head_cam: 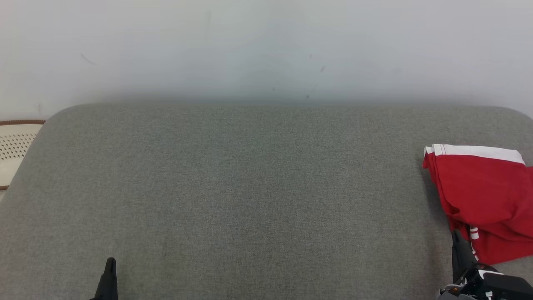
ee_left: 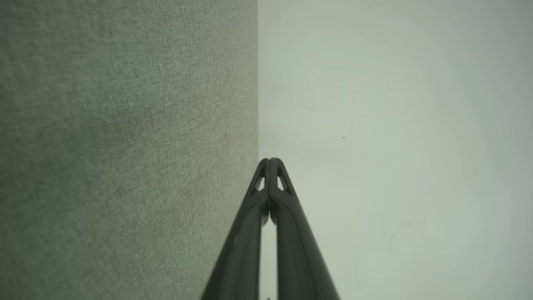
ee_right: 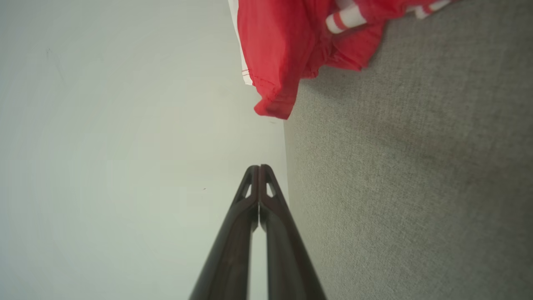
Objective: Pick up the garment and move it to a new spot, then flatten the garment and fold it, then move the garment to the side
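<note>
A red garment [head_cam: 483,196] with white trim lies folded at the far right of the grey cushioned surface [head_cam: 250,187], running past the right edge of the head view. The right wrist view has the same garment [ee_right: 291,46] at its top, with striped red-and-white trim. My right gripper [head_cam: 457,237] is at the lower right, its tip just beside the garment's near-left corner; its fingers [ee_right: 259,168] are pressed together with nothing between them. Low on the left, my left gripper [head_cam: 110,263] rests away from the garment, its fingertips [ee_left: 270,161] also closed together and empty.
A pale wall [head_cam: 266,46] rises behind the grey surface. A perforated cream object with a brown rim [head_cam: 16,146] sits off the surface's left edge. The wide middle of the grey surface lies between the two grippers.
</note>
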